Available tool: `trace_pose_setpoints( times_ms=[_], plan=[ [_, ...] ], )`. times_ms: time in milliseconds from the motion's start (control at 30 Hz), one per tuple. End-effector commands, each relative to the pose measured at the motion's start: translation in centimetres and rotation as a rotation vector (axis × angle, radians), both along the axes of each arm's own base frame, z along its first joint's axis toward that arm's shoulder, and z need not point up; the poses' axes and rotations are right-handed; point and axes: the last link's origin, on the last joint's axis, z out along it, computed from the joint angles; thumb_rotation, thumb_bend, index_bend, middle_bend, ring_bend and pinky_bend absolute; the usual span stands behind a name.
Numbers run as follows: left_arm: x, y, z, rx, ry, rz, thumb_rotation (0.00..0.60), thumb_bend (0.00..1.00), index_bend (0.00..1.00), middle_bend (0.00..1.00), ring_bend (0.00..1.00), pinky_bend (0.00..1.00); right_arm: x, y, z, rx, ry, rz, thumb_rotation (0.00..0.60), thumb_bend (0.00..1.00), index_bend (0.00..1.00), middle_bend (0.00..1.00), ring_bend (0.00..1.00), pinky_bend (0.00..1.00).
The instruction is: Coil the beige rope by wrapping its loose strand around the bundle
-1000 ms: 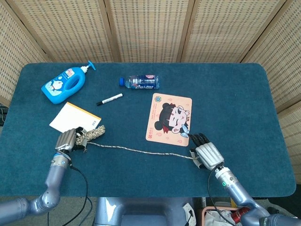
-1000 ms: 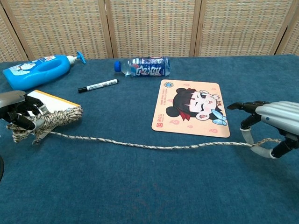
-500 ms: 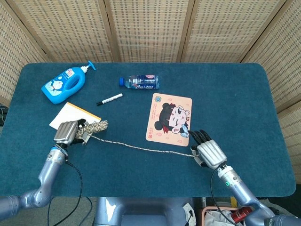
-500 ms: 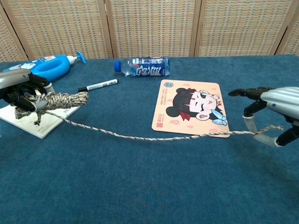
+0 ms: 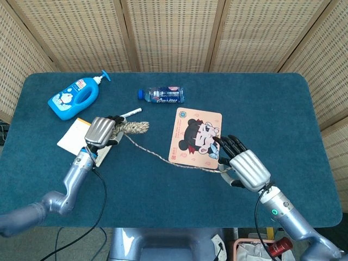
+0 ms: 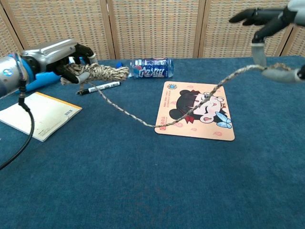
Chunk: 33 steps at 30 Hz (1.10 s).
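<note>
The beige rope bundle [image 5: 134,128] [image 6: 102,72] is lifted off the table, and my left hand [image 5: 101,131] [image 6: 57,56] grips its left end. From the bundle the loose strand [image 5: 157,157] [image 6: 157,123] sags down across the cartoon mat and rises to my right hand [image 5: 244,168] [image 6: 274,28], which pinches its far end between thumb and finger. The other fingers of that hand are spread. Both hands are held above the table.
A cartoon mouse mat [image 5: 196,138] [image 6: 197,110] lies at centre right. A black marker [image 6: 100,87], a water bottle [image 5: 161,95] [image 6: 146,67] and a blue pump bottle [image 5: 73,98] lie at the back left. A notepad [image 5: 72,137] [image 6: 40,113] lies under my left arm.
Both hands have risen from the table. My left hand carried the bundle right and up, off the notepad. My right hand lifted the strand end high, so the strand now hangs in a curve.
</note>
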Motion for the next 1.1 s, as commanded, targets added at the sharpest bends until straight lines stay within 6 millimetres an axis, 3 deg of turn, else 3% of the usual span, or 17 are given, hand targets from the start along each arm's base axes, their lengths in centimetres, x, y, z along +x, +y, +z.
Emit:
trace_pose_setpoints(
  times_ms=[33, 167, 400, 633, 1100],
  plan=[
    [2.1, 1.1, -1.1, 0.010, -0.013, -0.041, 0.600, 0.84, 0.67, 0.59, 0.56, 0.65, 2.9, -0.6, 2.0, 0.016, -0.052, 0.030, 0.600, 0.48, 0.72, 0.00, 0.00, 0.00],
    [4.4, 2.1, -2.8, 0.012, 0.006, -0.071, 0.600, 0.85, 0.68, 0.60, 0.57, 0.65, 5.9, -1.0, 3.9, 0.037, -0.098, 0.050, 0.600, 0.48, 0.72, 0.00, 0.00, 0.00],
    [6.4, 2.0, -4.4, 0.026, 0.085, -0.168, 0.600, 0.85, 0.70, 0.61, 0.57, 0.66, 8.6, -2.3, 5.7, 0.066, -0.165, 0.031, 0.600, 0.48, 0.73, 0.01, 0.00, 0.00],
    [7.3, 1.4, -5.9, 0.015, 0.122, -0.228, 0.600, 0.85, 0.71, 0.62, 0.58, 0.67, 11.6, -3.2, 7.0, 0.169, -0.285, -0.033, 0.600, 0.48, 0.73, 0.02, 0.00, 0.00],
    [7.9, -0.4, -8.8, -0.028, 0.166, -0.344, 0.600, 0.85, 0.71, 0.62, 0.58, 0.67, 16.5, -6.7, 10.8, 0.181, -0.521, -0.088, 0.600, 0.48, 0.73, 0.04, 0.00, 0.00]
  ],
)
